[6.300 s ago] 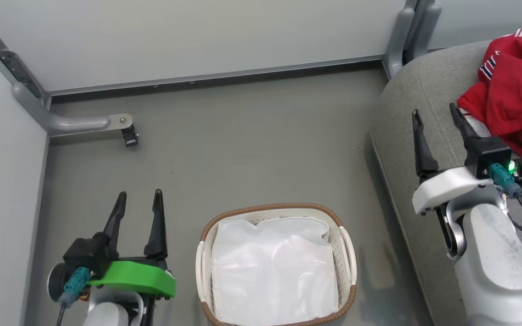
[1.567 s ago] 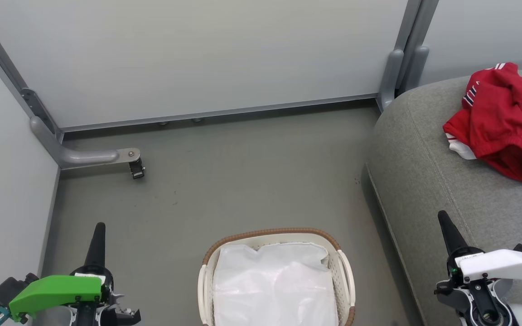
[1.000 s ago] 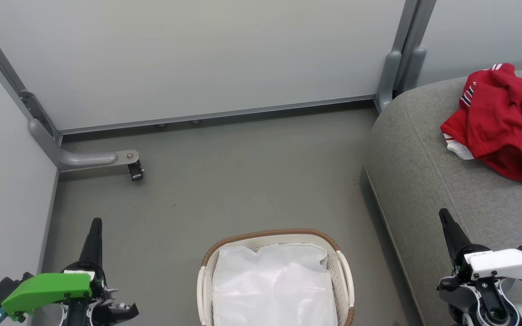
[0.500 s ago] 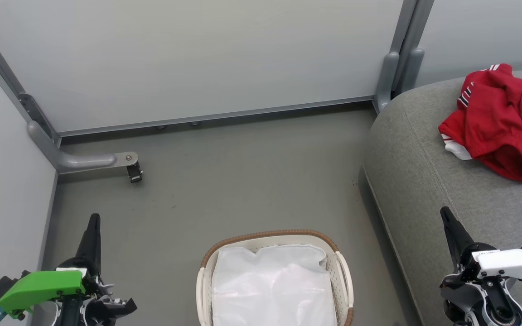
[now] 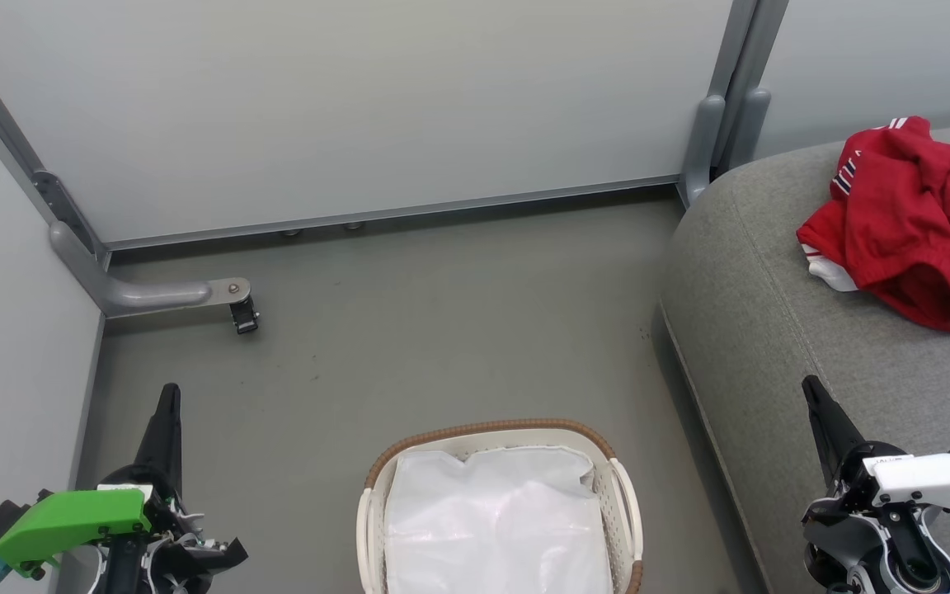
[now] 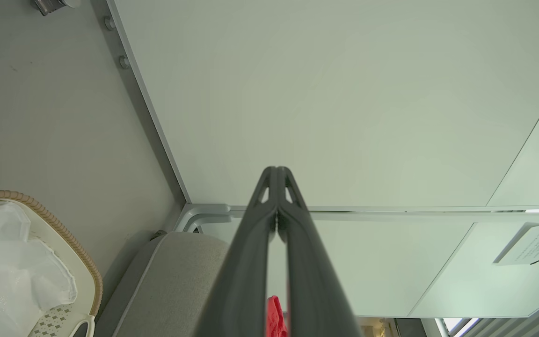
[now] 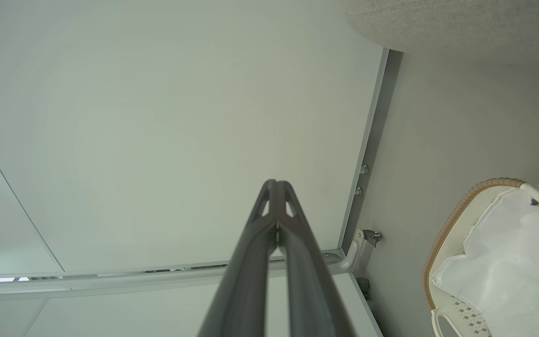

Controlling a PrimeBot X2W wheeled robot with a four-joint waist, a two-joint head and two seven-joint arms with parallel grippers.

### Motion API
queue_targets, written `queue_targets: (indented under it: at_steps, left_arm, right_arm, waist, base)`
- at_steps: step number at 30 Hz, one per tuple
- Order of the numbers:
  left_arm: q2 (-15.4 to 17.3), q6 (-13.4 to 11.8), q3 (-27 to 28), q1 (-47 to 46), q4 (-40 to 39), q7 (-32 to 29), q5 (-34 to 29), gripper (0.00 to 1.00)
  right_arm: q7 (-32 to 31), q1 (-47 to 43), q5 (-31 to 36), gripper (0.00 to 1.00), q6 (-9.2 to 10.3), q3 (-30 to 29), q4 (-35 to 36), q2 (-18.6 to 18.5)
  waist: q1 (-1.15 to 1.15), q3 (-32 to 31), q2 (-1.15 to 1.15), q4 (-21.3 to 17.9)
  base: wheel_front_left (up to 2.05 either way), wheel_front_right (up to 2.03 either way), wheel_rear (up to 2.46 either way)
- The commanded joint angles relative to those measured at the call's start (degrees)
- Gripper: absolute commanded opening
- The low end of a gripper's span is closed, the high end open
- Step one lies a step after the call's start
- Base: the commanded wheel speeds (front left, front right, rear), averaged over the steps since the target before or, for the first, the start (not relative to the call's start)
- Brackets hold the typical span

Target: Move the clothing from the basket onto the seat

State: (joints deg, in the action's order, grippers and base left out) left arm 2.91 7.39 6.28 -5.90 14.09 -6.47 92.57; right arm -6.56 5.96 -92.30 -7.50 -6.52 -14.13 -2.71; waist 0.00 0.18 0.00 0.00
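On the seat (image 5: 772, 289), far right in your head view, the clothing (image 5: 904, 231) lies in a crumpled red heap. Down on the floor (image 5: 442, 330) the basket (image 5: 487, 429) stands beside the seat, its white liner (image 5: 491, 528) inside. Your left gripper (image 5: 168, 392) and right gripper (image 5: 810, 384) both have their fingers pressed together, gripping nothing.

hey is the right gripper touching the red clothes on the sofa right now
Apart. In the head view the right gripper sits low, with a stretch of bare grey sofa cushion between it and the red clothes.
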Motion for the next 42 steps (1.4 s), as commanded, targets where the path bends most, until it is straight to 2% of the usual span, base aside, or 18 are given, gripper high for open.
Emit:
queue_targets:
  at_steps: [1,42]
  left_arm:
    - [0.28,0.22,0.23,-0.63,-0.08,-0.03,0.01,0.00]
    - [0.14,0.23,0.33,-0.65,-0.09,-0.19,-0.17,0.00]
  right_arm:
    - [-0.15,0.43,-0.21,0.00,0.02,-0.13,0.23,-0.32]
    - [-0.14,0.42,-0.22,0.00,0.02,-0.12,0.22,-0.32]
  waist:
    - [0.00,0.00,0.00,0.00]
    - [0.00,0.00,0.00,0.00]
  base:
    - [0.00,0.00,0.00]
    - [0.00,0.00,0.00]
